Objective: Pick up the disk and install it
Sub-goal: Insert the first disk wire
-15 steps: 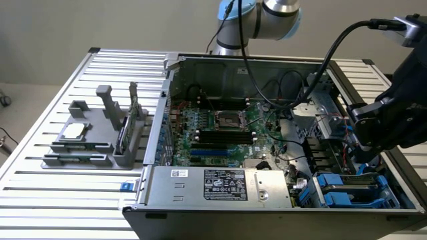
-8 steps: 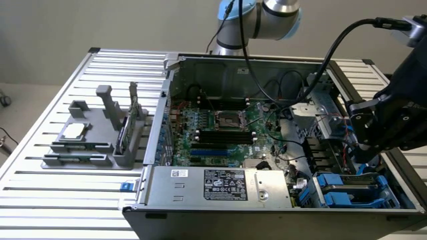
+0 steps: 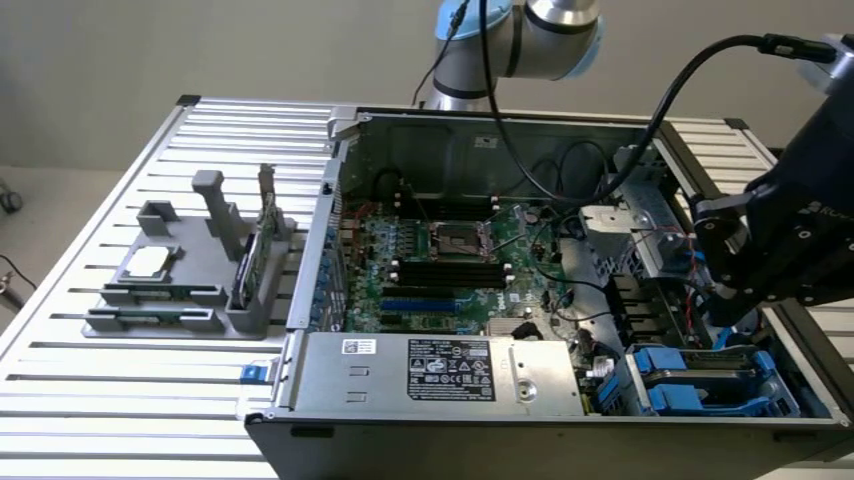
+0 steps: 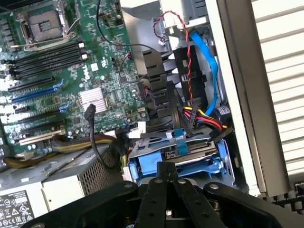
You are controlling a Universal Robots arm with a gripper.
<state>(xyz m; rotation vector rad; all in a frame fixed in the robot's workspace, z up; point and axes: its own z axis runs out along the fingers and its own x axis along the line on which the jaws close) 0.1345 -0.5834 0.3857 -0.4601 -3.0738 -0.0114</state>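
Observation:
The disk point(image 4: 164, 146) is a flat silver-grey drive with blue plastic rails point(image 4: 190, 168). It lies in the drive bay at the front corner of the open computer case, on the exterior view's right, where its blue rails point(image 3: 687, 385) show. My gripper point(image 4: 166, 170) hangs just above the near end of the disk, its two black fingers pressed together with nothing between them. In the exterior view the arm's black wrist point(image 3: 787, 240) hovers over that same bay and the fingertips show as a dark tip just behind it.
Red-black wires point(image 4: 190, 71), a blue cable point(image 4: 210, 61) and a bundle of power leads point(image 4: 204, 116) crowd the bay. The motherboard point(image 3: 441, 250) and power supply point(image 3: 441, 368) fill the case. A grey holder point(image 3: 187, 290) on the slatted table carries a processor chip point(image 3: 147, 262) and a memory stick point(image 3: 244, 265).

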